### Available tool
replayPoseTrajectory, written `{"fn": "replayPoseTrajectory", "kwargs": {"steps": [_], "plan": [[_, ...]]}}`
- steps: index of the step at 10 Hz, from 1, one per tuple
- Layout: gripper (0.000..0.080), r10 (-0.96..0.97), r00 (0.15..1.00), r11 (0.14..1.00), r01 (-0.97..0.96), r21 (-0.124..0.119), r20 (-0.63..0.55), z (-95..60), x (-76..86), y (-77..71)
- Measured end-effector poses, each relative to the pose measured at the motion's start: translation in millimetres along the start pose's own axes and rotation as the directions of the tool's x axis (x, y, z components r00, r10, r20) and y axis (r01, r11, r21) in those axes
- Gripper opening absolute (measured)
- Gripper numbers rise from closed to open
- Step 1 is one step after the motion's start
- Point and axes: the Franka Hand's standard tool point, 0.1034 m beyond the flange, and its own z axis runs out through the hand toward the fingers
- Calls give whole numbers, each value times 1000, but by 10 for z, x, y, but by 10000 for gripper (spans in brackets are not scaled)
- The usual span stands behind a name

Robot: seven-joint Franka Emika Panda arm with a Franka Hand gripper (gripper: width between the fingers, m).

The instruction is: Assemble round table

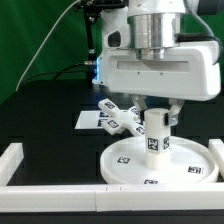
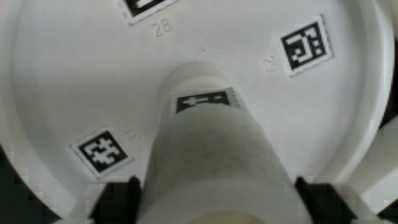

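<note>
The wide rimmed round disc [image 1: 160, 168] lies flat on the black table near the front. The short thick cylinder [image 1: 156, 135] stands upright on its middle, tag facing front. My gripper [image 1: 155, 110] comes straight down over the cylinder's top, its fingers on either side of it. In the wrist view the cylinder [image 2: 214, 150] fills the gap between the two dark fingertips [image 2: 119, 198], which press against its sides, with the disc [image 2: 107, 80] beneath. The smaller flat-armed piece [image 1: 122, 115] lies behind the disc, to the exterior view's left of the cylinder.
The marker board [image 1: 92, 120] lies flat behind the flat-armed piece. White border rails run along the front [image 1: 50, 192] and at the exterior view's left [image 1: 10, 160] and right [image 1: 217, 150] edges.
</note>
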Motion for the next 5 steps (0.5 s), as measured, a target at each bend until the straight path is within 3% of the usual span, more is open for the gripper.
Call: {"fn": "replayPoseTrajectory", "kwargs": {"steps": [2,4,5], "plan": [[406,207,978,978,-208,21,32,-1,-8,18],[406,240,970,970,-241,19,32,0,-14,14],[569,146,989,989,-147,12,34,4,-32,5]]}}
